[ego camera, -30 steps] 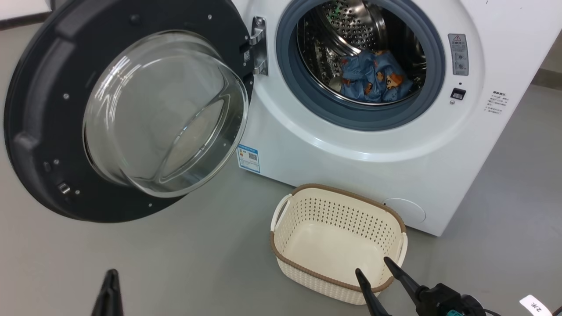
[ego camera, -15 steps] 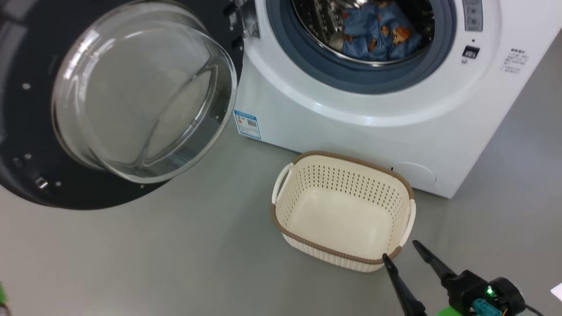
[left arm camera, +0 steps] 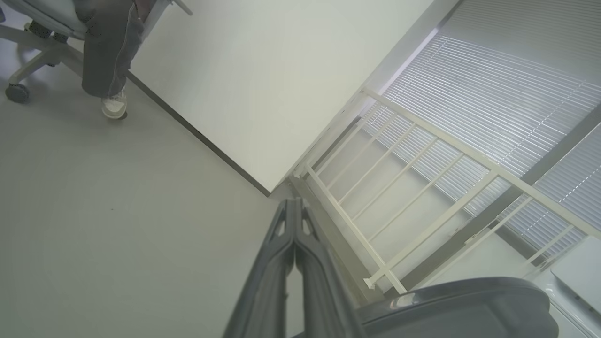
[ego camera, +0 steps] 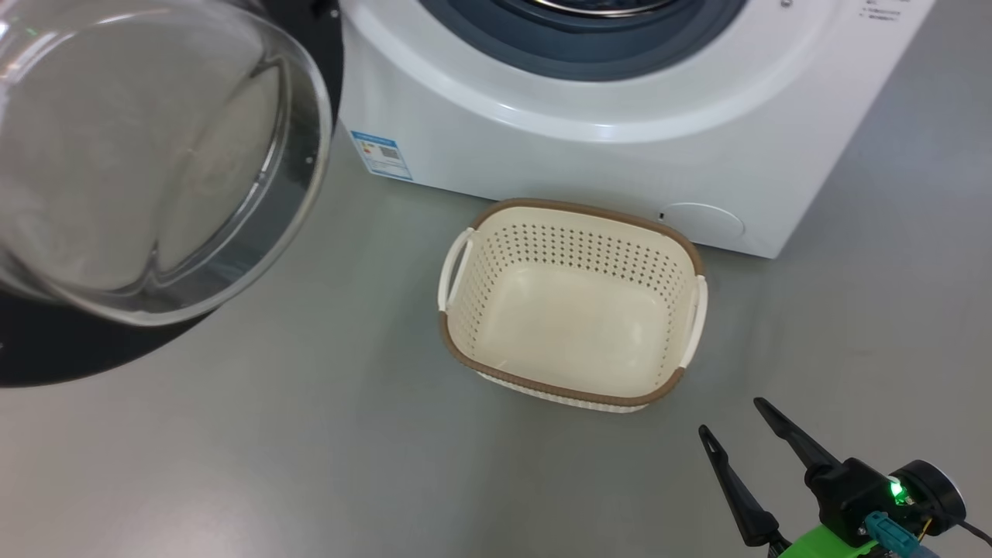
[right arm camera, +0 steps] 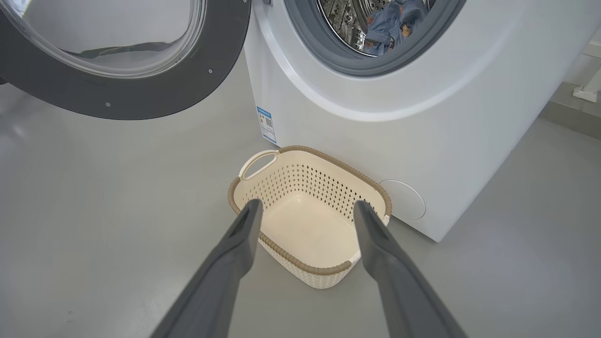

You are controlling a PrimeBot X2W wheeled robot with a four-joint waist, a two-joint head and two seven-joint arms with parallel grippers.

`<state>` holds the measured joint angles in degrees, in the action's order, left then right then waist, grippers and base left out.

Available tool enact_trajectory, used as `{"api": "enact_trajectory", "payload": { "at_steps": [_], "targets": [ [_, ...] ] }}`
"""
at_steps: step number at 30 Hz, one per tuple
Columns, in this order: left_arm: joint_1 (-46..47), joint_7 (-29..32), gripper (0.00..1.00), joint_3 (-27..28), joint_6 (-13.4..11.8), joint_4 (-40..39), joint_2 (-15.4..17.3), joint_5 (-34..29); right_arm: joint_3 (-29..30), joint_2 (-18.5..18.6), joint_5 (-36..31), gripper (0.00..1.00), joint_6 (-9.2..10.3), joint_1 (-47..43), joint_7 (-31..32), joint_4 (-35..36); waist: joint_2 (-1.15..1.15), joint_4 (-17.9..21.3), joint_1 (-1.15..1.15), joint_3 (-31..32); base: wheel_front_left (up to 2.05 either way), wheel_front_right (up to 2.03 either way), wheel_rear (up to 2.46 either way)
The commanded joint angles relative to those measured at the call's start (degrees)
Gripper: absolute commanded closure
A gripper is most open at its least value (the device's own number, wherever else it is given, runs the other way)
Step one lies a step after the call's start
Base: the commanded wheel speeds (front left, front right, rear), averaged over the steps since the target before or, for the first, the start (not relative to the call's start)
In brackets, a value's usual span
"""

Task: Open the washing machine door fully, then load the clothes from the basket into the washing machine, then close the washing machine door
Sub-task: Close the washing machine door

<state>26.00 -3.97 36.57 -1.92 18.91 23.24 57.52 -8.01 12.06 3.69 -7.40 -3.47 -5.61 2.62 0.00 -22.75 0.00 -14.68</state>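
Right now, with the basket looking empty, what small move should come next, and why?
Probably bring the shut left gripper round to the rim of the washing machine door to begin pushing it closed. The basket is empty, the blue printed clothes lie in the drum, and the door hangs wide open. The right gripper stands open and empty near the basket.

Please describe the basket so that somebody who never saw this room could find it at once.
Find the big white washing machine with its round door standing open. On the grey floor right before its lower front stands a small, empty cream basket. Perforated walls, a brown rim and two white side handles set it apart.
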Motion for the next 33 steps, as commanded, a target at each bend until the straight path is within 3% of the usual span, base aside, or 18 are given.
{"api": "enact_trajectory", "payload": {
  "at_steps": [1, 5, 12, 33],
  "targets": [
    [2.03, 1.35, 1.0, 2.48, -0.03, 0.96, 4.74, 1.68, -1.45, 0.57, 0.64, 0.0, -0.09, 1.17, 0.03, 1.68, 0.0, 2.03, 0.0, -1.6, 0.0, 0.0, 0.0],
    [7.23, 7.3, 1.0, 6.65, -1.63, 13.52, 9.47, 8.32, -1.48, 0.9, 0.72, 0.0, -0.09, 1.34, 0.04, 1.91, 0.0, 3.71, 0.0, -2.01, 0.0, 0.0, 0.0],
    [12.05, 14.29, 1.0, 8.12, -2.61, 24.06, 12.96, 13.19, -1.79, 1.47, 0.75, 0.0, -0.09, 1.62, -0.17, 2.29, 0.0, 4.71, 0.0, -2.87, 0.0, 0.0, 0.0],
    [17.07, 25.69, 1.0, 3.0, 2.31, 30.76, 12.61, 15.48, -1.9, 1.25, 0.72, 0.0, -0.09, 2.03, -0.12, 1.87, 0.0, 4.65, 0.0, -2.94, 0.0, 0.0, 0.0]
  ]
}}
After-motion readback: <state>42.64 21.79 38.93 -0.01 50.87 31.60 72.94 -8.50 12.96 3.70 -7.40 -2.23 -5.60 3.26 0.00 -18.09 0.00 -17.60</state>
